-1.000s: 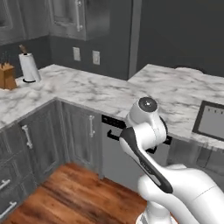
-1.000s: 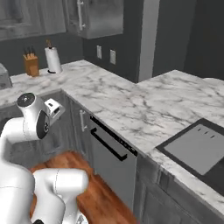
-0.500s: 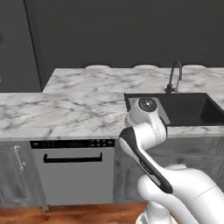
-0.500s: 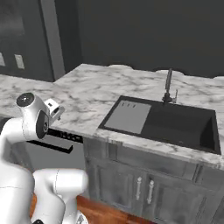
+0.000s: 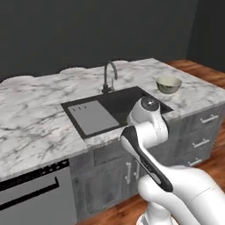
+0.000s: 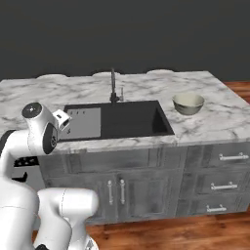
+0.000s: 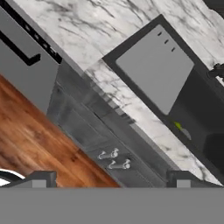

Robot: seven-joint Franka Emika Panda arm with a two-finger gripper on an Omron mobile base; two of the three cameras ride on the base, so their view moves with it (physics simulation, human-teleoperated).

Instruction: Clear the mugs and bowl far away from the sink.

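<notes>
The bowl [image 5: 168, 83] [image 6: 188, 103], wide and pale cream, stands upright on the marble counter just right of the sink [image 5: 130, 103] [image 6: 131, 121] [image 7: 197, 114]. A grey drainboard [image 5: 92, 117] [image 6: 83, 122] [image 7: 155, 71] covers the black basin's left part, and a thin dark faucet [image 5: 109, 75] [image 6: 113, 86] rises behind it. My gripper [image 7: 111, 177] is open with nothing between its fingertips [image 7: 43, 177]; it hangs in front of the counter edge and the basin. A small bright green sliver [image 7: 178, 127] shows inside the basin, too little to name. The mugs are out of view.
A dishwasher front [image 5: 30, 193] [image 7: 22, 52] sits under the counter at the left. Cabinet doors with paired handles [image 7: 114, 159] [image 6: 115, 191] are below the sink, and drawers [image 5: 203, 132] [image 6: 224, 172] below the bowl. The counter ends right of the bowl, above wood floor [image 6: 195, 234].
The whole picture has shifted: the base has swung along the counter, so the sink now sits in the middle and the bowl has come into view. The gripper stays open.
</notes>
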